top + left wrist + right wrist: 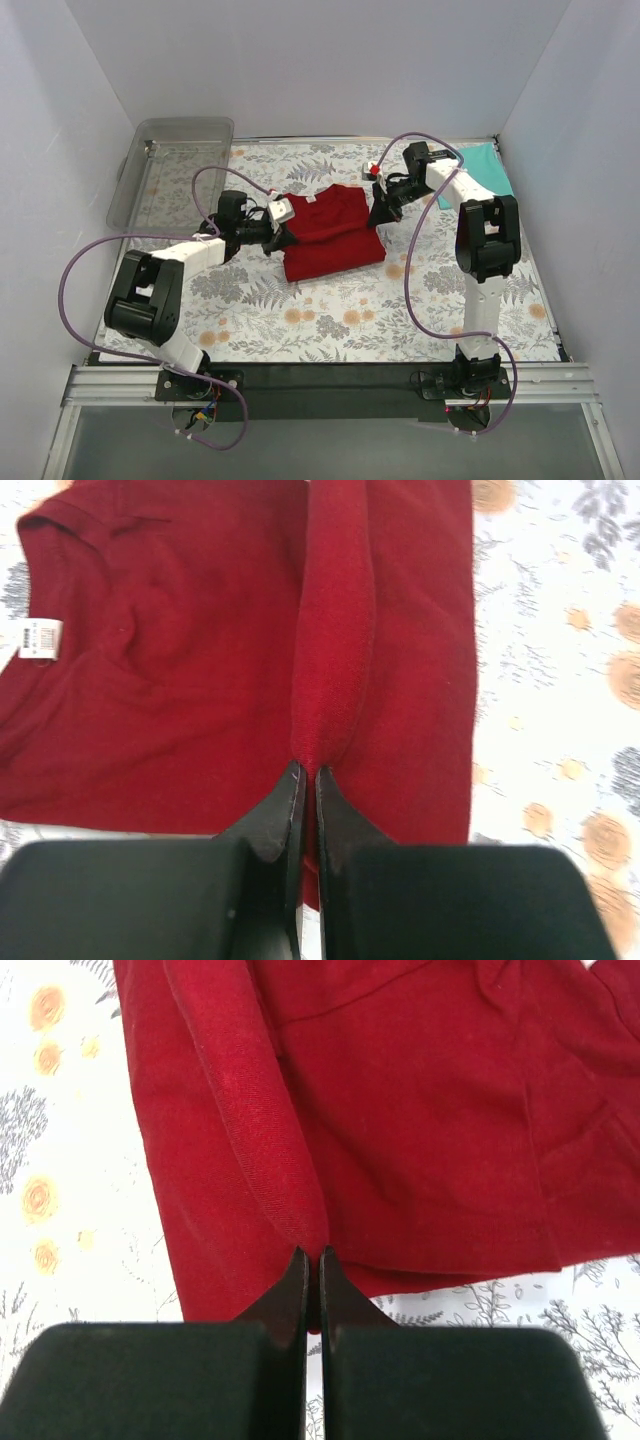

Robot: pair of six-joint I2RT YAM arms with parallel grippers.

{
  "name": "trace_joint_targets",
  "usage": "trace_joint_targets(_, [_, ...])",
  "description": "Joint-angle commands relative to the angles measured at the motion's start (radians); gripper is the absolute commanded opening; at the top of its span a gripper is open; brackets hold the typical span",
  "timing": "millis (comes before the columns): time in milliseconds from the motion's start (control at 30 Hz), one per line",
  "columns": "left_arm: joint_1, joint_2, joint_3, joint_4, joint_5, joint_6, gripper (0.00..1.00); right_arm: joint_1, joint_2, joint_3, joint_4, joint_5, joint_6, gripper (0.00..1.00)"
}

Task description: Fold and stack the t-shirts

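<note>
Overhead view: the dark red short-sleeved cloth t-shirt point(335, 235) lies partly folded at the centre of the floral-patterned table cover point(350, 320). The left gripper point(305, 772) is clenched on a raised ridge of red fabric at the shirt's left edge. The right gripper point(310, 1255) pinches a similar ridge at its right edge. The teal folded cloth t-shirt point(480, 172) lies flat in the far right corner, well apart. A clear plastic tray point(185, 130) occupies the far left corner.

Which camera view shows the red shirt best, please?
The top view: the whole red shirt shows, outline included. The left wrist view shows its collar, label and a pinched ridge; the right wrist view shows only one pinched edge.
</note>
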Motion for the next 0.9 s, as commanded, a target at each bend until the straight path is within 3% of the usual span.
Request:
trace_joint_targets(0, [0.013,0.033,0.057,0.09,0.007,-0.005,0.0,-0.01,0.012,0.051,0.093,-0.032,0.14,0.01])
trace_joint_targets(267, [0.019,0.101,0.112,0.225,-0.04,-0.016,0.0,-0.015,0.024,0.049,0.327,-0.02,0.366,0.01])
trace_joint_targets(433, [0.027,0.13,0.103,0.389,-0.076,-0.056,0.0,-0.017,0.042,0.054,0.463,-0.031,0.502,0.01])
trace_joint_targets(600, [0.039,0.228,0.15,0.503,-0.155,-0.107,0.0,-0.015,0.082,0.066,0.657,0.04,0.727,0.01])
trace_joint_targets(867, [0.052,0.343,0.255,0.532,-0.235,-0.124,0.0,-0.015,0.124,0.072,0.823,0.152,0.901,0.01])
